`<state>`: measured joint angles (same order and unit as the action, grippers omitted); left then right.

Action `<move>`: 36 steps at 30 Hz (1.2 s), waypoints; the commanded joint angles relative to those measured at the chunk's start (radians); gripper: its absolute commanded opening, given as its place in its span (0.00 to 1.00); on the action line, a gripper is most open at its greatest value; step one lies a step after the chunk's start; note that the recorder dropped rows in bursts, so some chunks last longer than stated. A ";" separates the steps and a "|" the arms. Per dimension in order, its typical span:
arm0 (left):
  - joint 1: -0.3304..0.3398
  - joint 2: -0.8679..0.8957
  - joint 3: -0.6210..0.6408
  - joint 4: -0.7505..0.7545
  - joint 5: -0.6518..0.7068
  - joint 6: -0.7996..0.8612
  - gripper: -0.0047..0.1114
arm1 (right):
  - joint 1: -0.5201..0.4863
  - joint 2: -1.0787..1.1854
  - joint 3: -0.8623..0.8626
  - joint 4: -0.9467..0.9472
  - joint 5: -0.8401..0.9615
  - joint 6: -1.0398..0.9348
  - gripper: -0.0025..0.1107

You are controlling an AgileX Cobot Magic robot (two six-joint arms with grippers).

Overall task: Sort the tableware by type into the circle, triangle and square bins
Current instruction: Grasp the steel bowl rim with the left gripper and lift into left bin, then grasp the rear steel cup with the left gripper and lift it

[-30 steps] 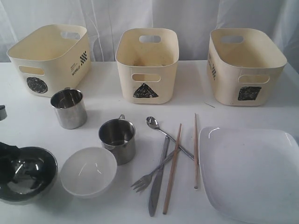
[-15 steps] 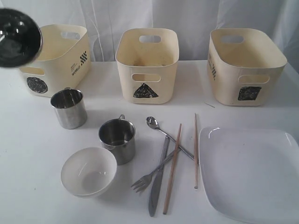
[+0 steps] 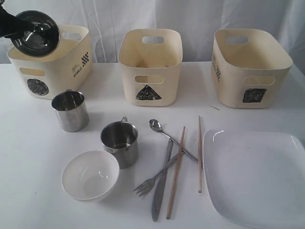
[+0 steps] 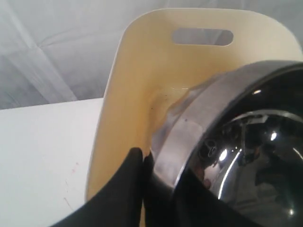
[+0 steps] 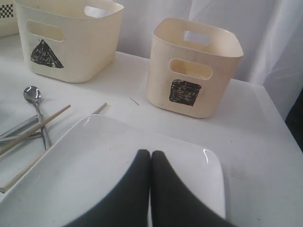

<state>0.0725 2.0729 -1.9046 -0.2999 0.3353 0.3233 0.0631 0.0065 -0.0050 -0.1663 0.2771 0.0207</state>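
My left gripper (image 3: pixel 10 27) is shut on the rim of the steel bowl (image 3: pixel 36 33) and holds it tilted above the circle bin (image 3: pixel 52 64). The left wrist view shows that gripper (image 4: pixel 143 155), the bowl (image 4: pixel 236 142) and the bin's inner wall (image 4: pixel 137 75). On the table stand two steel mugs (image 3: pixel 70 110) (image 3: pixel 120 142) and the white bowl (image 3: pixel 90 174). The spoon (image 3: pixel 156 126), fork (image 3: pixel 147 184), knife (image 3: pixel 160 191) and chopsticks (image 3: pixel 176 171) lie crossed. My right gripper (image 5: pixel 150 154) is shut and empty over the square plate (image 5: pixel 94 161).
The triangle bin (image 3: pixel 150 67) stands at the back middle and the square bin (image 3: pixel 250 67) at the back right. The plate (image 3: pixel 257 176) lies at the table's front right. A white curtain hangs behind the bins.
The left gripper lifted the steel bowl from the table's front left up to the far left, then moved it right and down over the circle bin. Everything else has stayed put.
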 commanded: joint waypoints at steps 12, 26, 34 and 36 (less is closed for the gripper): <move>-0.002 -0.030 -0.062 -0.276 0.075 0.174 0.47 | 0.000 -0.006 0.005 0.001 -0.010 0.002 0.02; 0.003 -0.446 0.416 -0.278 0.264 0.200 0.47 | 0.000 -0.006 0.005 0.001 -0.010 0.002 0.02; -0.097 -0.332 0.561 -0.256 0.171 0.238 0.47 | 0.000 -0.006 0.005 0.001 -0.010 0.002 0.02; -0.119 -0.282 0.561 -0.251 0.149 0.238 0.47 | 0.000 -0.006 0.005 0.001 -0.010 0.002 0.02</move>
<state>-0.0262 1.7562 -1.3493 -0.5480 0.4983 0.5535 0.0631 0.0065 -0.0050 -0.1663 0.2771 0.0229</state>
